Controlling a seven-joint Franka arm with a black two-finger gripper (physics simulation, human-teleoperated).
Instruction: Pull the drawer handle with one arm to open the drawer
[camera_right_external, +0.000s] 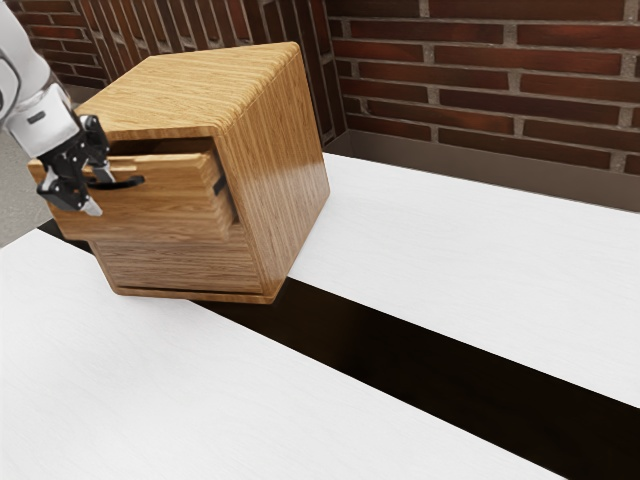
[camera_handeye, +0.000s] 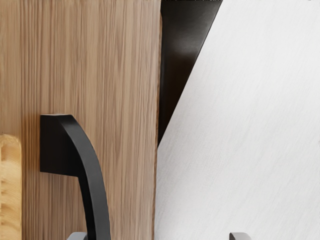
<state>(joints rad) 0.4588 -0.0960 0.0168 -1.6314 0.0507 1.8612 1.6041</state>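
A wooden cabinet (camera_right_external: 270, 150) stands on the white table, and its upper drawer (camera_right_external: 160, 205) sticks out a little from the cabinet face, with a dark gap above it. The drawer's black curved handle (camera_right_external: 125, 183) juts from its front. My black gripper (camera_right_external: 93, 188) is at that handle at the exterior view's left, open, its fingers straddling the handle. In the wrist view the handle (camera_handeye: 87, 170) rises along the wood front right beside one fingertip (camera_handeye: 77, 236). The other fingertip (camera_handeye: 240, 236) stands far off over the white table.
Below the upper drawer is a second drawer front (camera_right_external: 180, 265), flush with the cabinet. The white table (camera_right_external: 450, 250) is split by a wide dark gap (camera_right_external: 400, 360) that runs under the cabinet. A brick wall (camera_right_external: 480, 70) stands behind.
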